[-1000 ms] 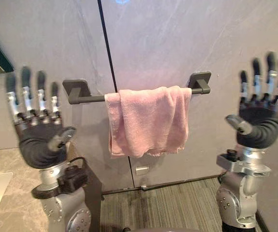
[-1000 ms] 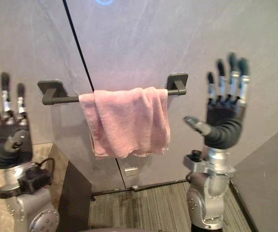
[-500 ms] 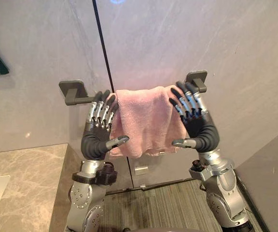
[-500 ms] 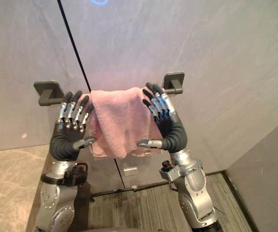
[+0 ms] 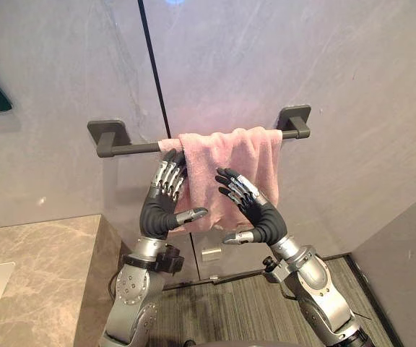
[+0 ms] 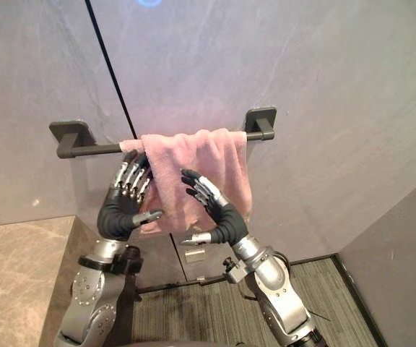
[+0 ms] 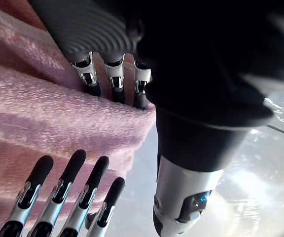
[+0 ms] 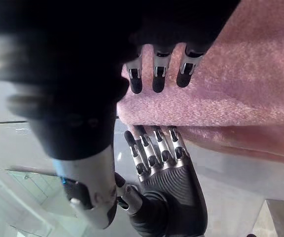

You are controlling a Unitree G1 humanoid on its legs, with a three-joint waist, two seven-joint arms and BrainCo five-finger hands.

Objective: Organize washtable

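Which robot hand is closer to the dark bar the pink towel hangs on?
Left. The left hand points up, fingertips just under the dark metal bar, by the pink towel. The right hand is lower, before the towel's middle.

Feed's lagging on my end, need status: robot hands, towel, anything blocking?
Both open: left robot hand, right robot hand, fingers at the pink terry towel. Towel draped over dark grey wall bar. Nothing blocking.

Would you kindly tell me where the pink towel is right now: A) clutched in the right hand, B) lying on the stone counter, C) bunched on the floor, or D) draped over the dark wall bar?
D: the pink towel hangs over the dark wall bar.
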